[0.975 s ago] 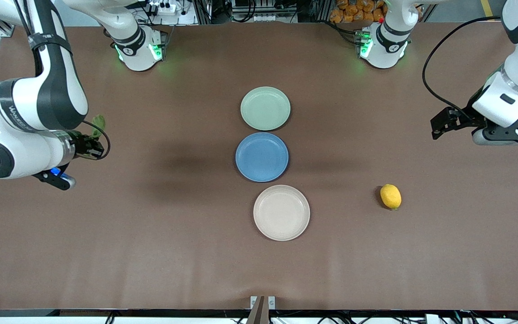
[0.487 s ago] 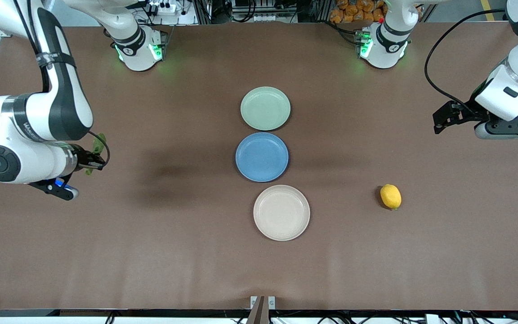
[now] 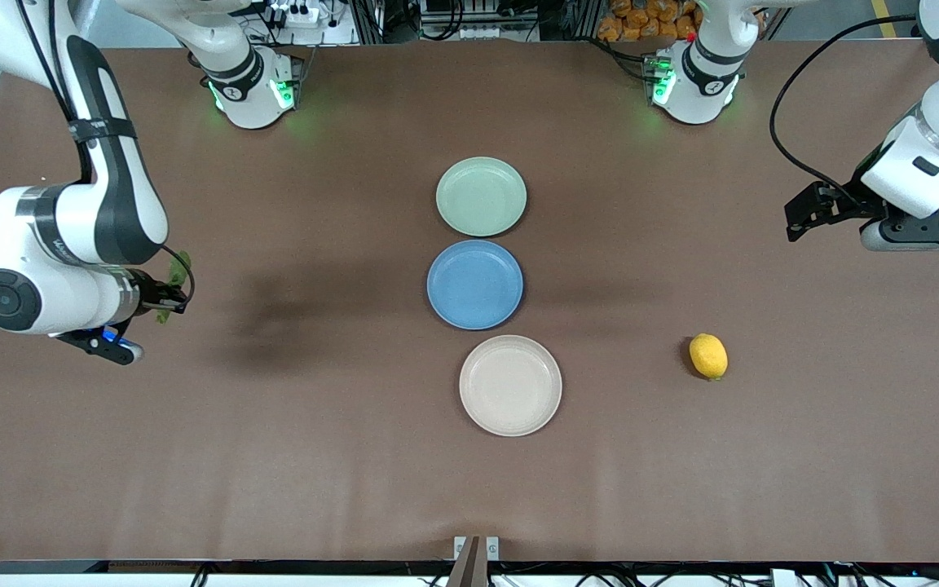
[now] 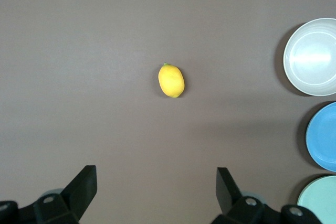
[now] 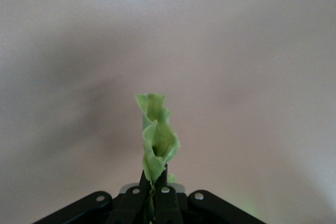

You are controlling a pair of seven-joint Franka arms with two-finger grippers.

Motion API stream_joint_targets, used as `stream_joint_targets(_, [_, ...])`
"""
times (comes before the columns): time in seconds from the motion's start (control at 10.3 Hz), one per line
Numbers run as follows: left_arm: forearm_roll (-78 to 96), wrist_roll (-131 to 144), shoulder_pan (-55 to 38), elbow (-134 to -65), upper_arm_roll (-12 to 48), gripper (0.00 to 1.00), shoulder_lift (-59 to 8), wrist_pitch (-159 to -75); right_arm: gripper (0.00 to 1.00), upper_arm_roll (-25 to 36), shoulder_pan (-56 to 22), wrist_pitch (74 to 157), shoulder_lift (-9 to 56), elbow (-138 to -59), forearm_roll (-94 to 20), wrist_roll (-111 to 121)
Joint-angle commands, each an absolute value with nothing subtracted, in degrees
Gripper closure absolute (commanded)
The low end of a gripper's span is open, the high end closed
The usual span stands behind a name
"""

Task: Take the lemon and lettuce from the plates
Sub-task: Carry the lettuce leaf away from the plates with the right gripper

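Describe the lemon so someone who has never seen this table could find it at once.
Start at the column of three plates in the table's middle and take the beige-white plate, nearest the front camera. The lemon lies on the bare tabletop beside it, toward the left arm's end. It is the only yellow thing there, small, oval, on no plate.

The right gripper point(image 5: 153, 192) is pinched tight on the lettuce point(image 5: 156, 140). The light green leaf is wrinkly and curled, and it sticks out from between the black fingers point(image 5: 168, 195). Under it is the plain brown table point(image 5: 252, 51), with a soft dark shadow on it
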State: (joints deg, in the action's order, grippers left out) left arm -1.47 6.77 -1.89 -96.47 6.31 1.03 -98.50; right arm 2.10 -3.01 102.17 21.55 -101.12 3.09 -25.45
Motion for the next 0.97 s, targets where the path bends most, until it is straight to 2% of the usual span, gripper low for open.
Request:
stream_joint_targets(0.0, [-0.09,5.36,-1.41,-96.50,6.24,0.00,1.76,-97.47,1.00,1.23,-1.76,108.08,18.38,-108.17,4.13,-24.61])
stream_joint_targets(0.49, [-0.18,5.36,-1.41,-96.50,6.15,0.00,1.67,-97.56,1.00,1.23,-1.76,124.24,14.16,-123.19,4.13,-24.44])
stream_joint_targets(0.88, [-0.18,6.06,-1.41,-96.42,6.24,0.00,1.58,-97.56,1.00,1.23,-1.32,138.31,14.67,-131.30,4.13,-24.43])
